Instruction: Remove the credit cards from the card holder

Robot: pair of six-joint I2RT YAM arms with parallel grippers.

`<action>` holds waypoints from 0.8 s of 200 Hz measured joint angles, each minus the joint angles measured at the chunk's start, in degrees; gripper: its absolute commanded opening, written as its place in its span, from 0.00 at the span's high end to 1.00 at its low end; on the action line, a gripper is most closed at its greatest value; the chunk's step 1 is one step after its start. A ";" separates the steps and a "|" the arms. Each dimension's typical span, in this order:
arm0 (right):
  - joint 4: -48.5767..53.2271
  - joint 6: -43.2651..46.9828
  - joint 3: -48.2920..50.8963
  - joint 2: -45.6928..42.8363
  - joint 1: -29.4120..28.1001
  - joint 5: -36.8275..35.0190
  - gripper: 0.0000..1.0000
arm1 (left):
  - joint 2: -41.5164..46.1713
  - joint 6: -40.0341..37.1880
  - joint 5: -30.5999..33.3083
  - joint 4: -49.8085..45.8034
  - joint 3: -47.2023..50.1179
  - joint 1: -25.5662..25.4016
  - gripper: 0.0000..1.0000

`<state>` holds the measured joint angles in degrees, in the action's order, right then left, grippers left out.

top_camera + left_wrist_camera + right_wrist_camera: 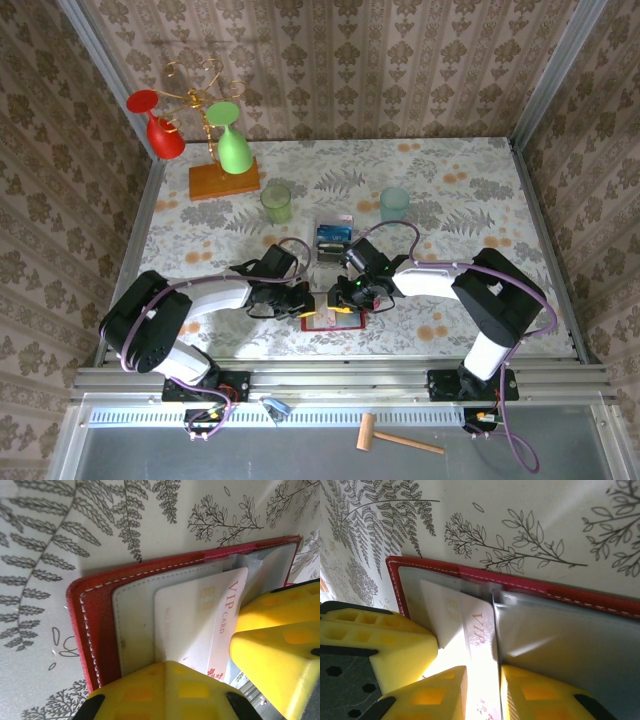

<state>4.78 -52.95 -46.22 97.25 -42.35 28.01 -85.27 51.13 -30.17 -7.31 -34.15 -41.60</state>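
The red card holder (335, 325) lies open on the patterned table between my two grippers. In the left wrist view a white credit card (195, 615) printed "VIP CARD" sticks partway out of a grey inner pocket of the card holder (95, 610). My left gripper (175, 664) is shut, its tips pressing down on the pocket and the card's near edge. My right gripper (483, 670) has its jaws narrowly apart, with the credit card (477, 625) running between them along the right finger. The card holder (530, 582) stays flat beneath. From above, the left gripper (303, 300) and right gripper (345, 297) nearly touch.
A clear plastic box (333, 238) holding cards stands just behind the holder. A pale green cup and a pale blue cup stand further back. A wooden rack (222, 180) with a red and a green glass is at the back left. A small mallet (400, 438) lies beyond the front rail.
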 measured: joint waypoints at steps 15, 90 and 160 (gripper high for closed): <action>-0.37 -0.20 0.13 0.00 0.00 0.15 0.81 | 0.00 0.00 0.02 0.00 0.00 0.00 1.00; -0.50 -1.07 0.59 -0.44 0.11 0.52 0.88 | 0.02 0.00 0.02 0.00 0.02 0.00 1.00; -1.46 -1.07 1.11 -0.52 0.46 0.79 0.95 | 0.50 -0.02 0.72 -0.70 0.02 0.00 1.00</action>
<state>3.31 -54.02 -45.10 96.73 -41.89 28.80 -84.77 51.11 -29.45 -8.01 -34.13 -41.60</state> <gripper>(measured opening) 0.060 0.050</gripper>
